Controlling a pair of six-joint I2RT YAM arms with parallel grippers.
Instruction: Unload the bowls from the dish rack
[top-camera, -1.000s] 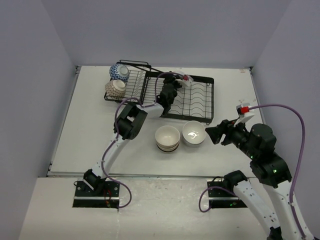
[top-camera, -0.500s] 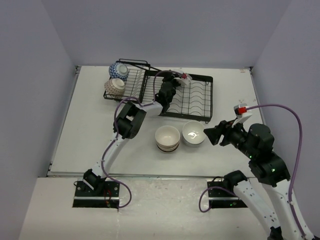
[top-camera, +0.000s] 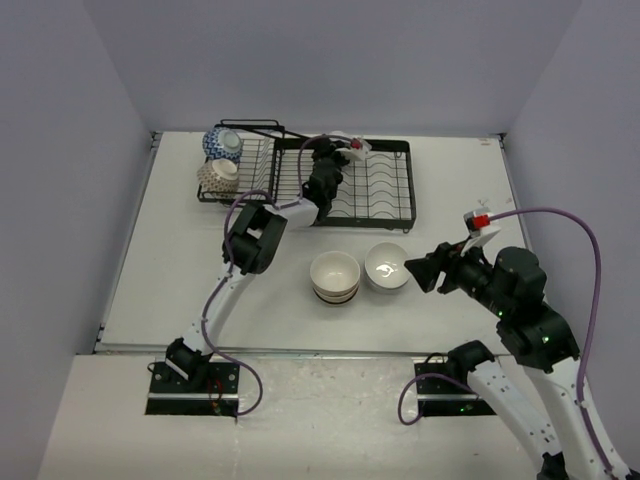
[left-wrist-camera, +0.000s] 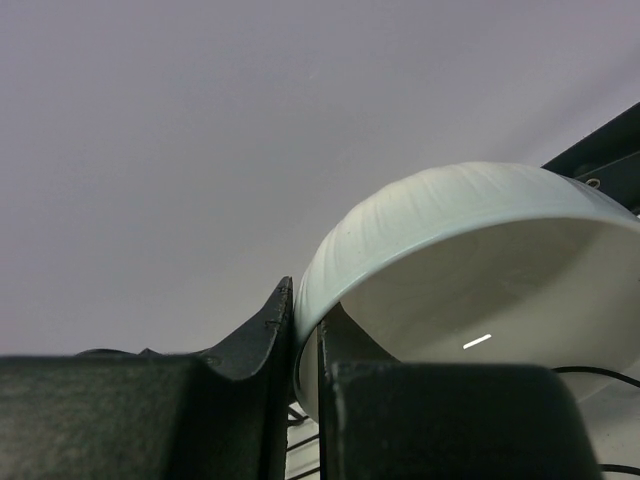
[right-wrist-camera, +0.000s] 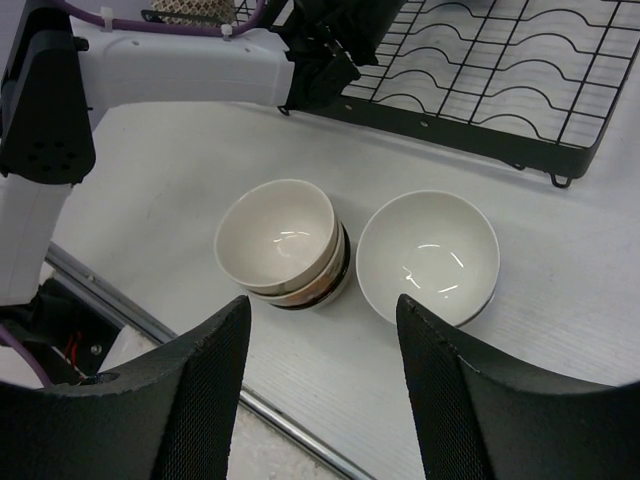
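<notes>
Left gripper (left-wrist-camera: 305, 345) clenched on the rim of a pale bowl (left-wrist-camera: 470, 250) over the dish rack (top-camera: 385, 195); right gripper (right-wrist-camera: 322, 310) spread and empty above the stacked bowls (right-wrist-camera: 285, 245) and white bowl (right-wrist-camera: 428, 255) on the tabletop (right-wrist-camera: 590, 300). Judged risk: the narrow edge pinch could slip, or the bowl could snag wires and drag the rack. No legible writing appears.

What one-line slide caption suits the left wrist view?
Left fingers pinch the rim of a pale bowl, its glossy inside facing the camera.
</notes>
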